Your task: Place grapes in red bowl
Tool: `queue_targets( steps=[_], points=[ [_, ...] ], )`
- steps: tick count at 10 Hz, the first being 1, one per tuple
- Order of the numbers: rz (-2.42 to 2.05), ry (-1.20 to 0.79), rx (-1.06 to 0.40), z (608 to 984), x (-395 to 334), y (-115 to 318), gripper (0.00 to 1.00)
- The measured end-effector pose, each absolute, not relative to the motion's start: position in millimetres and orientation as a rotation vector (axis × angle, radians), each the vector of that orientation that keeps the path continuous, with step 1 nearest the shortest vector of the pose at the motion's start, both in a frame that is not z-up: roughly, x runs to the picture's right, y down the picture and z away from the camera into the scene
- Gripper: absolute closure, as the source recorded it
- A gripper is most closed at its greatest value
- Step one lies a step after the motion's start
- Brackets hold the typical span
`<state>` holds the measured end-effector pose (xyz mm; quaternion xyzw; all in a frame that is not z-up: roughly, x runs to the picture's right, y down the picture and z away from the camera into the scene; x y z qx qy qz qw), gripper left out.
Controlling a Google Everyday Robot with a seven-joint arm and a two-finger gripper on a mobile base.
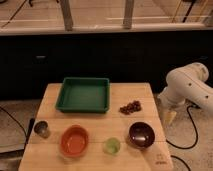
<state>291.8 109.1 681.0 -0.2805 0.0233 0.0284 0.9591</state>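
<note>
The grapes (130, 107) are a small dark reddish-purple bunch lying on the wooden table (50, 107), right of centre. The red bowl (74, 140) is bright orange-red with a lighter inside and stands at the front left, well apart from the grapes. My gripper (170, 117) hangs pointing down off the table's right edge, below the white arm (187, 87). It is to the right of the grapes, touches nothing and holds nothing visible.
A green rectangular tray (83, 94) sits at the back centre. A dark maroon bowl (141, 134) stands at the front right, just below the grapes. A small green cup (112, 145) sits between the two bowls. A small metal cup (41, 129) stands at the left edge.
</note>
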Motion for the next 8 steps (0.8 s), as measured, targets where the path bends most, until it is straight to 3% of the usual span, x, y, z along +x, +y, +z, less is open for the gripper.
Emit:
queue_targets(
  steps=[8],
  points=[
    [-0.012, 0.034, -0.541, 709.7, 257.5, 94.5, 0.20]
  ],
)
